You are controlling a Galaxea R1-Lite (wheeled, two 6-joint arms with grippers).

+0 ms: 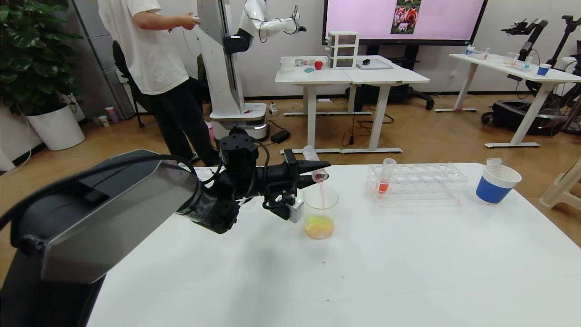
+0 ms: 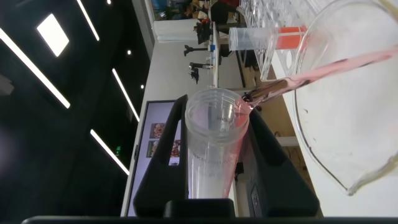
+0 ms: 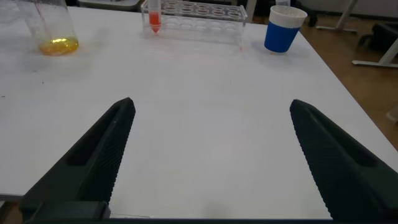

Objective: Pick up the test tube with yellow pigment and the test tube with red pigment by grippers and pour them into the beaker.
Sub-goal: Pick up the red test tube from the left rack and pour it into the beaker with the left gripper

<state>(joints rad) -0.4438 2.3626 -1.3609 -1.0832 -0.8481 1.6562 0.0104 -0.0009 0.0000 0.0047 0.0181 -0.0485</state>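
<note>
Left hand pinching tipped test tube with red pigment over beaker rim; right hand spread, apparently above bare table.

The work surface is a white table standing on a wood-tone floor. Beyond it, two white desks stand side by side before a large wall screen showing a pink page, with a small drawer unit on the desks; a further white desk stands to the right. A leafy plant in a white pot occupies the left corner, near a person in a white shirt.
</note>
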